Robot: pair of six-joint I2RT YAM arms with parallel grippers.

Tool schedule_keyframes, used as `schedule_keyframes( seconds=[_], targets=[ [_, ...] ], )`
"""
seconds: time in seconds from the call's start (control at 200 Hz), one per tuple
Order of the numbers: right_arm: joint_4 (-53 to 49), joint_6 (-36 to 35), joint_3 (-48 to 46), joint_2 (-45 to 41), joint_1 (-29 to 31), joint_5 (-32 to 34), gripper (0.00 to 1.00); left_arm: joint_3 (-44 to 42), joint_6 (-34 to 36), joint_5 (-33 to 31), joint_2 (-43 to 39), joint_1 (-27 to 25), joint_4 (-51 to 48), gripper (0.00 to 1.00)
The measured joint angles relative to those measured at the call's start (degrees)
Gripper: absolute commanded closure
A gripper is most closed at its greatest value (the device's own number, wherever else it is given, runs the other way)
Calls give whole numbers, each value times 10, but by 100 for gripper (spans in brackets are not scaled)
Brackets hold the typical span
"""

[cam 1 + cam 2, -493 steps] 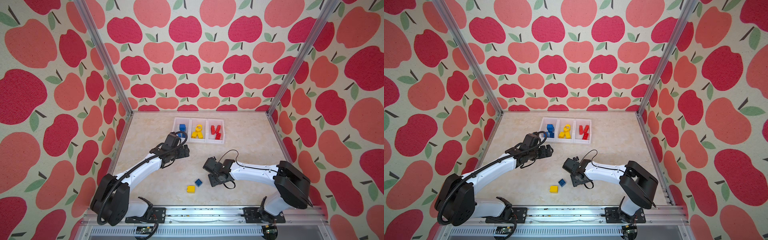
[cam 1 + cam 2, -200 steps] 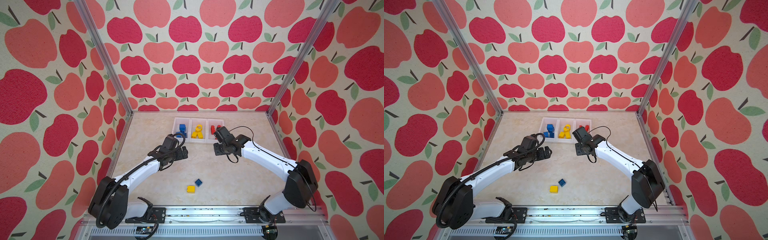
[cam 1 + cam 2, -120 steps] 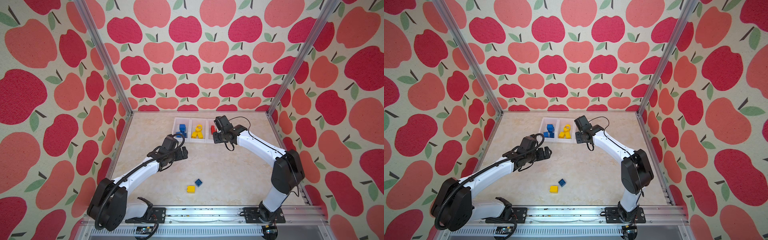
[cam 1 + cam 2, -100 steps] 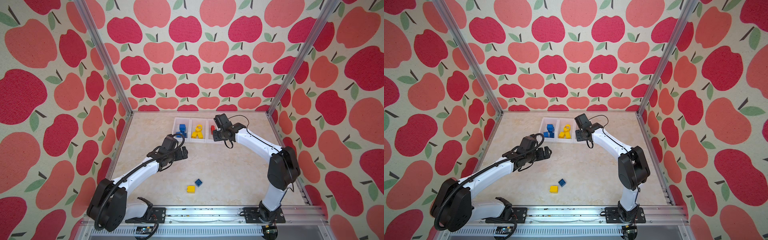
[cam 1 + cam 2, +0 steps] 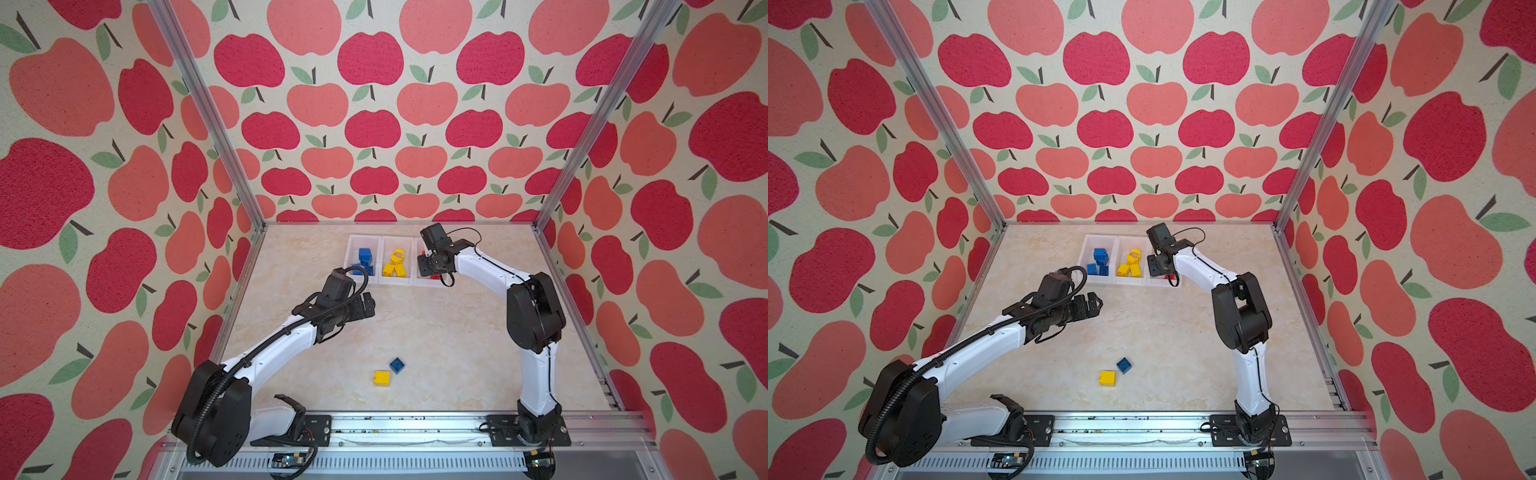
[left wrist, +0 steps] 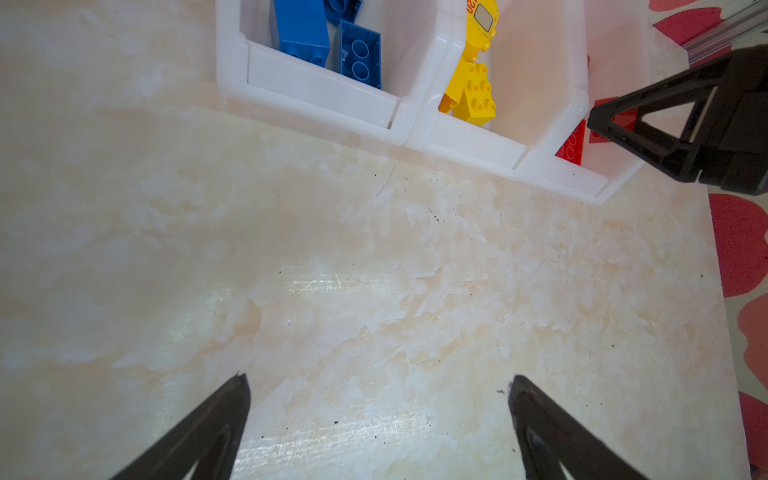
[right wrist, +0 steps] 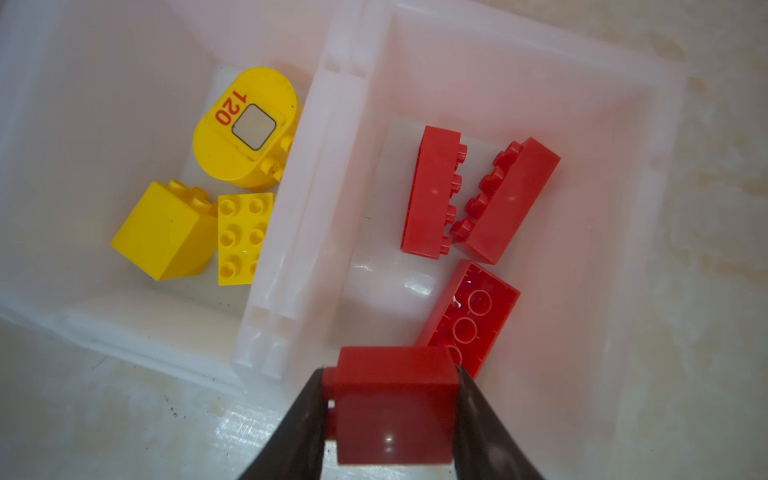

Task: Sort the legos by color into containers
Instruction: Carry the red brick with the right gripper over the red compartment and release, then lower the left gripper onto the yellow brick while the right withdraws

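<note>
- The right gripper (image 7: 390, 376) clamps a red brick (image 7: 395, 409) between its closed-in jaws, over the end bin of the row of three white bins (image 7: 316, 187).
- Three more red bricks lie in that bin: two on their sides with studs meeting (image 7: 432, 191) (image 7: 509, 199), and one upside down (image 7: 469, 316).
- The middle bin holds yellow pieces, among them a rounded one marked "120" with a grey square (image 7: 245, 129).
- The far-left bin, in a top view, holds the blue bricks (image 5: 365, 255).
- The left gripper (image 6: 379, 379) hangs over bare marbled tabletop (image 5: 436, 332) just in front of the bins, jaws spread wide and holding nothing.
- Two legos lie unsorted near the table's front edge in both top views: a blue brick (image 5: 397, 365) (image 5: 1124, 365) and, just beside it, a yellow brick (image 5: 381, 378) (image 5: 1107, 378).
</note>
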Motion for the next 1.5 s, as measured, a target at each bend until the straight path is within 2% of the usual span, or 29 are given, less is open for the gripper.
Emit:
schedule_keyframes(
  seconds=[0.13, 0.375, 0.835, 1.226, 1.496],
  targets=[
    [1, 0, 7, 12, -5, -7, 58, 0, 0, -2, 0, 0, 0, 1],
    [4, 2, 10, 20, -13, -19, 47, 0, 0, -3, 0, 0, 0, 1],
    [5, 5, 14, 19, -13, -33, 44, 0, 0, -3, -1, 0, -3, 1],
    [6, 14, -43, -43, -9, -41, 34, 0, -8, -4, -8, -1, -16, 1],
    [7, 21, -93, -113, 13, -42, 25, 1, -9, -17, -17, -25, -50, 1]
  ],
)
